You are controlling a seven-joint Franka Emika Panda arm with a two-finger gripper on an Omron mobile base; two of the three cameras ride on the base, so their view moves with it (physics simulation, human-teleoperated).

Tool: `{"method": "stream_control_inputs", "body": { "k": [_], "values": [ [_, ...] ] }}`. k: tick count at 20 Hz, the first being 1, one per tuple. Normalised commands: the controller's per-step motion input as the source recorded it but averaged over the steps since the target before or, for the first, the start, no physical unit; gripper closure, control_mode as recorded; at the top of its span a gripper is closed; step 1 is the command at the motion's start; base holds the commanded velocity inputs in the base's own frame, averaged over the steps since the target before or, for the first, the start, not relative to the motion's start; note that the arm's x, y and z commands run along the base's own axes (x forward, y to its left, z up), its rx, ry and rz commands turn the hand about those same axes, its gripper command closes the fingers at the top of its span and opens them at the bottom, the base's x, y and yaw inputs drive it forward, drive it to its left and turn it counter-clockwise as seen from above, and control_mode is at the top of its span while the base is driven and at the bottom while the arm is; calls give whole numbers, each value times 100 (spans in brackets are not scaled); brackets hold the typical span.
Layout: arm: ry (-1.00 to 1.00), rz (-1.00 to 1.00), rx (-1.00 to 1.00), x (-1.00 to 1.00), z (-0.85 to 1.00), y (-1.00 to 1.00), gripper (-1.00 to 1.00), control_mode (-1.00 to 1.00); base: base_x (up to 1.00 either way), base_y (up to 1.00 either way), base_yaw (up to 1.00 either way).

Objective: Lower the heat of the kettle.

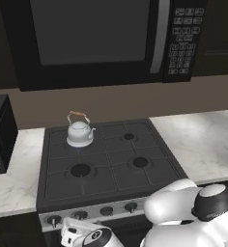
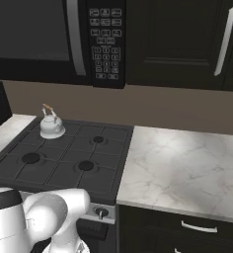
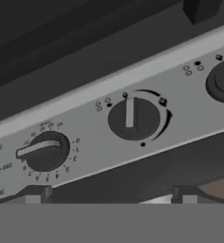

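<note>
To do this step well, the end effector (image 3: pixel 107 197) needed to line up on the knob (image 3: pixel 134 119) straight ahead and turn it gently — not too far. Its fingertips (image 3: pixel 34 194) were spread wide and touched nothing. The kettle (image 1: pixel 79 132) sat far beyond, up on the stove (image 1: pixel 111 166) — back left.

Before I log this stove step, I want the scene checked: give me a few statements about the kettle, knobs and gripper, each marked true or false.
1. The kettle sits on the stove's back left burner. True.
2. The kettle lies tipped on the marble counter. False: it stands upright on the stove.
3. The gripper faces the stove's knob panel. True.
4. The gripper's fingers clamp a knob. False: they are apart, short of the panel.
5. A microwave hangs above the stove. True.
</note>
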Motion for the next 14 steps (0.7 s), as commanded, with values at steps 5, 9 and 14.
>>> {"method": "stream_control_inputs", "body": {
  "k": [5,9,14],
  "values": [
    [-11,1,-7,0,-19,11,-100,-100,0,0,0],
    [-11,1,-2,0,-15,11,-100,-100,0,0,0],
    [-12,0,-1,0,-4,6,-100,-100,0,0,0]
  ]
}}
